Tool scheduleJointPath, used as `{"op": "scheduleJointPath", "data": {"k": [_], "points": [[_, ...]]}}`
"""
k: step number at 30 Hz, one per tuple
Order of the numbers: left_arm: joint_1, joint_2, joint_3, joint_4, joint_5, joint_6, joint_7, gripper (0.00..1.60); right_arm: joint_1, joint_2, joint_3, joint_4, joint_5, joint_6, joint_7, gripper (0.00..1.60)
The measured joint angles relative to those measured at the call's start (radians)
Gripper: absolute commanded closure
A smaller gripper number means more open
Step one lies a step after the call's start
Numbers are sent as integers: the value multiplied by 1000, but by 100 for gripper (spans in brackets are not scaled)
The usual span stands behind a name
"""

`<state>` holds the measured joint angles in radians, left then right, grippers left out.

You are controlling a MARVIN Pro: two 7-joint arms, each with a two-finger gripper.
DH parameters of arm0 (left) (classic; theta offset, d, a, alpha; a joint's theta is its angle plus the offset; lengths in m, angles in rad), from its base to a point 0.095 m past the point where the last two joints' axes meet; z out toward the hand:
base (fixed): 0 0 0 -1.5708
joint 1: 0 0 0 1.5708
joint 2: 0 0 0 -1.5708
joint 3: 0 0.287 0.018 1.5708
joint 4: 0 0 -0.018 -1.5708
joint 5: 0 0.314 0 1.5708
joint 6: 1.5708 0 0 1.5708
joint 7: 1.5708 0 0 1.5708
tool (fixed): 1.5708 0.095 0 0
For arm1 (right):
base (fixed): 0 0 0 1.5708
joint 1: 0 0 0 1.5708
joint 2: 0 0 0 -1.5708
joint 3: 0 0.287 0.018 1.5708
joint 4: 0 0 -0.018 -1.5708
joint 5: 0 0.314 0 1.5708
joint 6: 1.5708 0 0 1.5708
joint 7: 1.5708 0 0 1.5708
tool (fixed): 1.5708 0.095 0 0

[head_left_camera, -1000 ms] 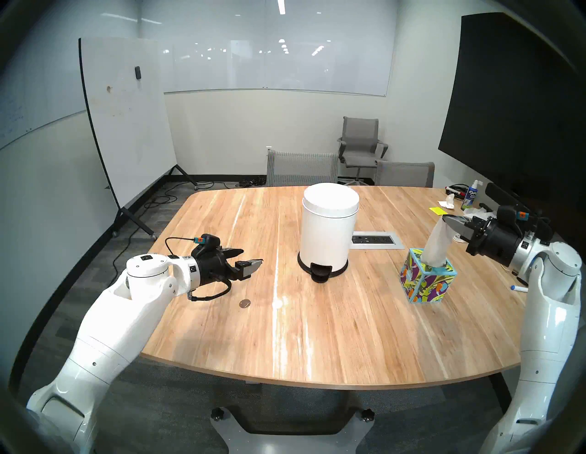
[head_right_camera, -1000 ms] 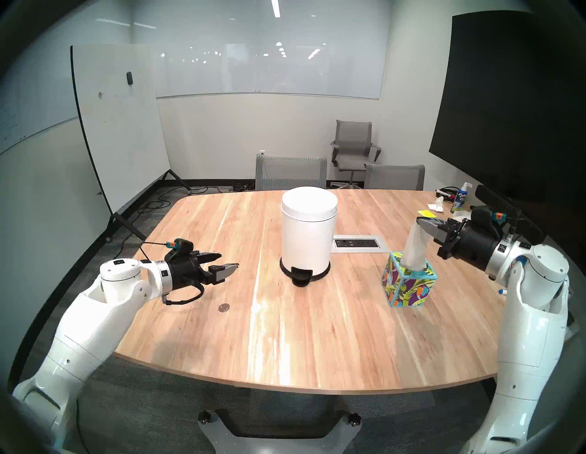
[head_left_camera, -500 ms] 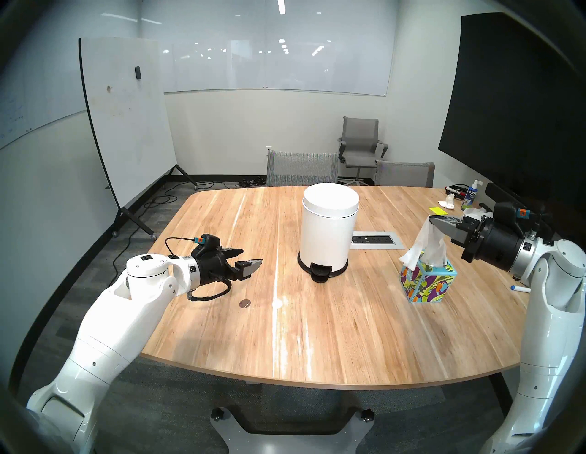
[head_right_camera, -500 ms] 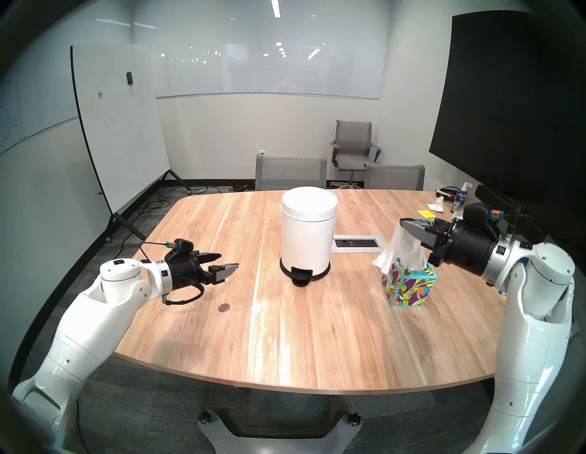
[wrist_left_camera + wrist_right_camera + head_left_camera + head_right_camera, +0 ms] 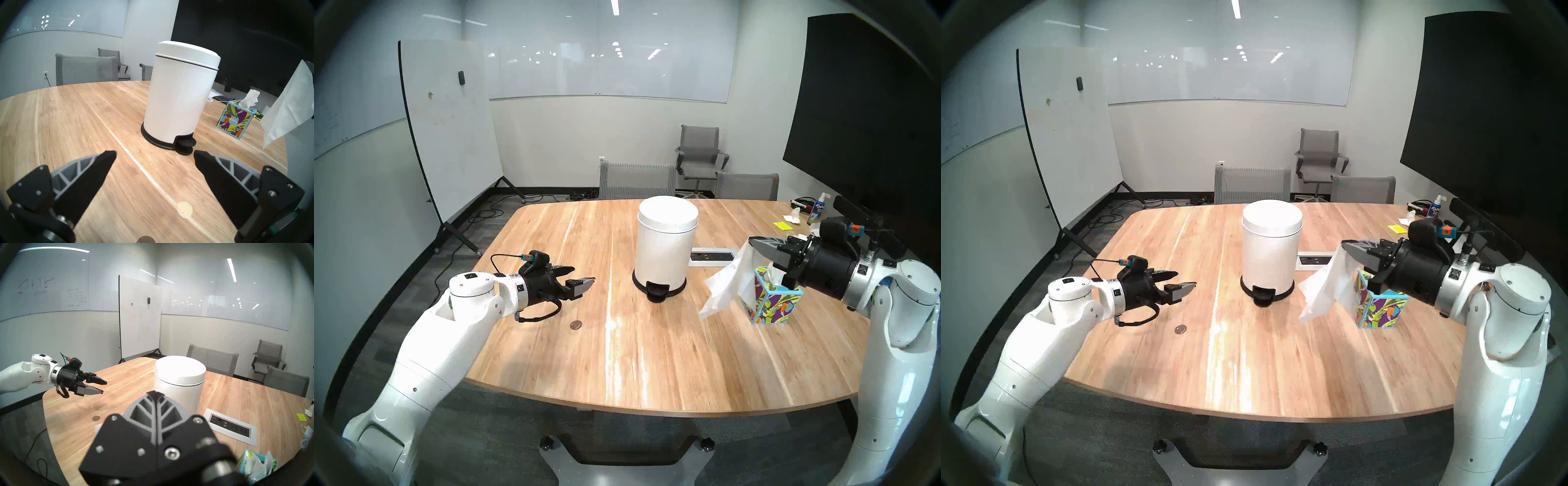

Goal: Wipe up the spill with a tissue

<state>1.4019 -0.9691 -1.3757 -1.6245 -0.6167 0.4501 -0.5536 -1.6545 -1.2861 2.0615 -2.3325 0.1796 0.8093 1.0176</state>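
The spill (image 5: 575, 324) is a small round grey-brown puddle on the wooden table, just in front of my left gripper (image 5: 583, 275). It also shows as the puddle (image 5: 145, 239) at the bottom edge of the left wrist view. The left gripper hangs open and empty above the table. My right gripper (image 5: 751, 241) is shut on the top of a white tissue (image 5: 726, 288). The tissue hangs free in the air, left of the colourful tissue box (image 5: 772, 302), and another tissue (image 5: 249, 99) sticks out of the box top.
A white pedal bin (image 5: 663, 251) stands mid-table between the two arms. A power outlet panel (image 5: 714, 257) lies behind it on the right. A spray bottle (image 5: 818, 210), a yellow note (image 5: 782, 225) and a blue marker (image 5: 870, 309) sit along the right edge.
The right gripper pulled the tissue clear of the box and carried it left; it now dangles free. The left arm stayed still.
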Motion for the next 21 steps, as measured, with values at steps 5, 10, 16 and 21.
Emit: {"op": "scheduleJointPath", "data": {"k": [5, 10, 16, 21], "points": [[0, 0, 0, 0, 0, 0, 0, 0, -11, -13, -37, -15, -4, 9, -14, 160], [0, 0, 0, 0, 0, 0, 0, 0, -14, -21, -67, -14, -6, 5, -19, 160], [0, 0, 0, 0, 0, 0, 0, 0, -3, -25, -113, 5, -11, -6, -29, 160], [0, 0, 0, 0, 0, 0, 0, 0, 13, -26, -163, 46, -17, -16, -36, 160]]}}
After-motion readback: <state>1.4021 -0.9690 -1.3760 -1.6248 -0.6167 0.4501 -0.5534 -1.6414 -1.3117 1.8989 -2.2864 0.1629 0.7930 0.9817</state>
